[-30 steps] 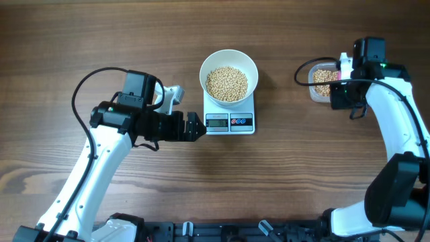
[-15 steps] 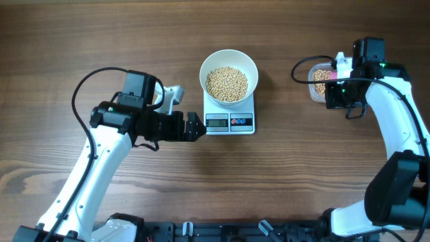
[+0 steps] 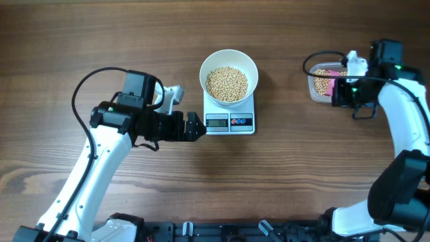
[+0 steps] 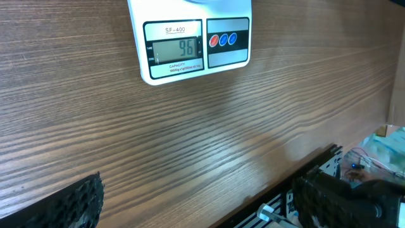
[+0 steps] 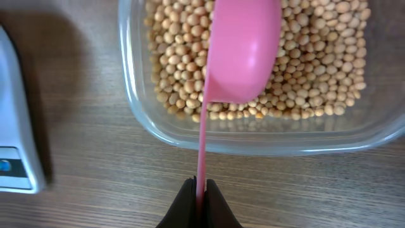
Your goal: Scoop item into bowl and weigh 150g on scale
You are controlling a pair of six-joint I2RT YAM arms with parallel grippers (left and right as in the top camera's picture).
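Scale (image 4: 229,56): "SF-400" printed above the display (image 4: 175,49); display reads "96"; "CAPACITY" beneath it, remaining small print illegible.

One table (image 3: 201,181) carries one scale (image 3: 229,122), one white bowl (image 3: 205,67) and one clear container (image 5: 130,95). There is one pink scoop (image 5: 243,50). The beans (image 3: 226,83), too many to count, lie in two lots. The scale has one display (image 4: 174,49) and three buttons: a red button (image 4: 215,40) and two blue buttons (image 4: 231,38). Two pincers show: the left pincer (image 3: 197,127) and the right pincer (image 5: 199,193).
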